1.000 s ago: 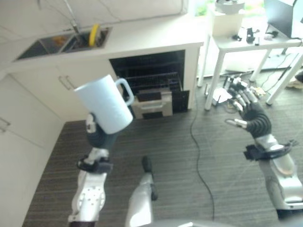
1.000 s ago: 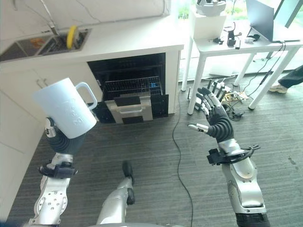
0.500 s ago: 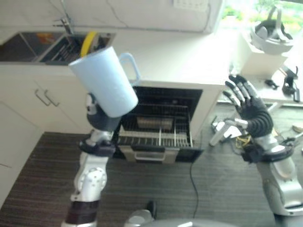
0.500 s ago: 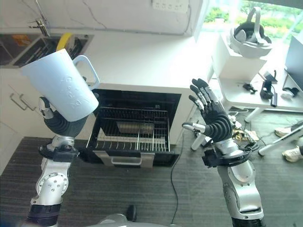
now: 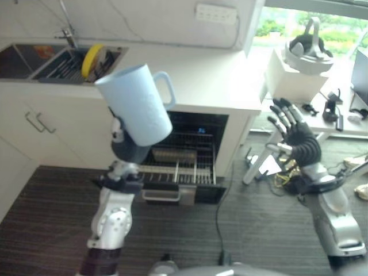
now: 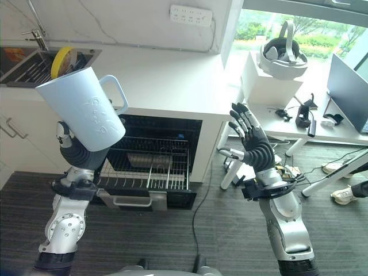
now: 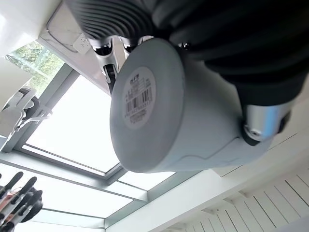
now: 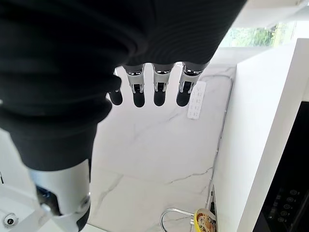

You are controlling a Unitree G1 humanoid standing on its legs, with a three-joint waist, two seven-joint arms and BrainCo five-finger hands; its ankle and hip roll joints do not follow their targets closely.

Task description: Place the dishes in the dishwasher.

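White counter with a sink (image 5: 69, 57) runs above the open dishwasher (image 5: 181, 152); we note its rack (image 5: 178, 169) pulled out over dark floor. Left eye view: our left hand (image 5: 127, 150) grips a pale blue mug (image 5: 140, 102), held up tilted in front of the counter, above the rack. We judge the mug not yet loaded; lowering into the rack remains.

Right eye view: right hand (image 6: 253, 144) raised right of the dishwasher, fingers spread, holding nothing. White table (image 6: 310, 123) stands further right.

Left wrist view: mug base (image 7: 145, 104) toward camera, fingers wrapped round its body.
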